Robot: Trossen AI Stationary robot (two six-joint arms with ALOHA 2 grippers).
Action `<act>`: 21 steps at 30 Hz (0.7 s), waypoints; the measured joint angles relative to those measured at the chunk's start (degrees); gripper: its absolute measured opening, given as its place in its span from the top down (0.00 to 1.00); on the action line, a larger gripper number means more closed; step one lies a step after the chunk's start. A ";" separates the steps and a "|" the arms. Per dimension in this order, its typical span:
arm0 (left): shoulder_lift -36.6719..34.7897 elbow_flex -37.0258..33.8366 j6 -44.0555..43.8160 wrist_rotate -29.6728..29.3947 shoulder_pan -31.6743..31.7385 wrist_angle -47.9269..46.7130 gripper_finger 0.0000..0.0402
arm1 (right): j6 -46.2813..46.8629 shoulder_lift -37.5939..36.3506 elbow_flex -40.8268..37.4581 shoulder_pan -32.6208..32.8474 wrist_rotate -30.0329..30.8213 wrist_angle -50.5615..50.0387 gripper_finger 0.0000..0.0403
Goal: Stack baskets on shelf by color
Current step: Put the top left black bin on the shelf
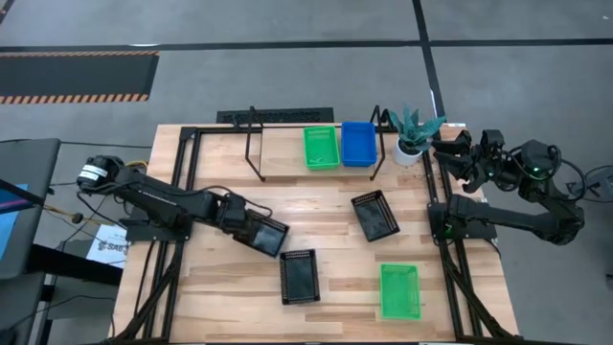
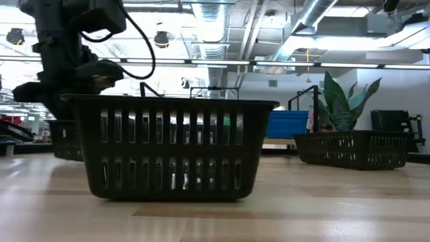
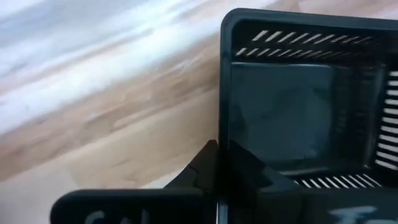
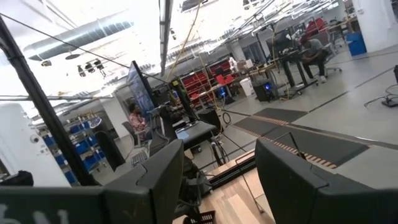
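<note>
A black basket (image 1: 266, 234) is over the table's left half, and my left gripper (image 1: 241, 226) is shut on the end nearest its arm. Two more black baskets (image 1: 300, 276) (image 1: 375, 215) and a green basket (image 1: 399, 290) rest flat on the tabletop. On the shelf (image 1: 283, 158) at the far side a green basket (image 1: 322, 148) and a blue basket (image 1: 358, 143) stand side by side. My right gripper (image 4: 217, 180) waits open, raised at the table's far right, with nothing between its fingers. My left gripper pinches the black basket's short end wall (image 3: 224, 118), with one finger (image 3: 198, 177) outside it and the other finger (image 3: 264, 183) inside the basket. The fingers come from above, slanting down from the table's left. The basket's bottom (image 2: 64, 153) seems to be just above the table.
A white pot with a green plant (image 1: 412, 144) stands just right of the shelf. Black frame rails (image 1: 182, 192) run along both sides of the table. Bare wood lies between the shelf and the loose baskets.
</note>
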 joint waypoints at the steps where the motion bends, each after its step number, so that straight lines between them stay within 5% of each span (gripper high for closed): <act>1: 0.00 0.51 0.70 0.12 0.74 -0.12 0.99 | -0.01 0.00 0.00 0.00 0.00 0.00 0.44; 21: 0.00 35.82 34.79 1.61 27.43 -0.31 1.00 | 0.01 0.00 0.00 0.00 -0.02 -0.44 0.44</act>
